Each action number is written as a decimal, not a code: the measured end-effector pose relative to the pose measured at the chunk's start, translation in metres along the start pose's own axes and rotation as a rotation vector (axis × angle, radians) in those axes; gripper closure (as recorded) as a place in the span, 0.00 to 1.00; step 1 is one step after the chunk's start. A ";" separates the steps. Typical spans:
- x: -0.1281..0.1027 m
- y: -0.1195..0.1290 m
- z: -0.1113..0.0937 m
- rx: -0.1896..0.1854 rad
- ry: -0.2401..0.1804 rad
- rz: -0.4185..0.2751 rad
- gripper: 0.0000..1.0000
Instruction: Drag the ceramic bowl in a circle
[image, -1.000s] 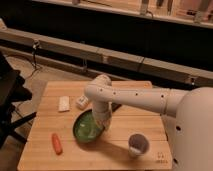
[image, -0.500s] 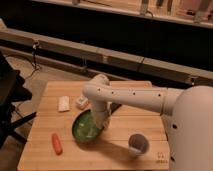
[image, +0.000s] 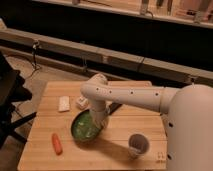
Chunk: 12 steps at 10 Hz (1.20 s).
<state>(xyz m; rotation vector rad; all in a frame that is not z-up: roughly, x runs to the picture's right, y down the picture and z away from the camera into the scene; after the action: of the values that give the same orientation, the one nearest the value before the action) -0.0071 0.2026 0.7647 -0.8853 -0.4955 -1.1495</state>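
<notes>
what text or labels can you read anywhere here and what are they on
No text reads clearly.
Small dark mark at the near right corner of the table: too blurred to read.
White packet: no legible print.
Gripper, at the right rim of the ceramic bowl: no lettering visible on either.

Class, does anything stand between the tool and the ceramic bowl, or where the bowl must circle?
Nothing visible separates them: the tool is at the right rim of the ceramic bowl. A carrot lies left of it, apart.
</notes>
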 end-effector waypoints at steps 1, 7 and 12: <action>0.001 -0.001 0.000 -0.001 0.000 0.001 0.99; 0.006 -0.005 0.000 -0.003 -0.003 0.016 0.99; 0.013 -0.009 0.001 -0.006 -0.003 0.024 0.99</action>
<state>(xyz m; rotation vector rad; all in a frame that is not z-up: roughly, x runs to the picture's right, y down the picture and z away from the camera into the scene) -0.0112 0.1947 0.7774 -0.8958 -0.4833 -1.1283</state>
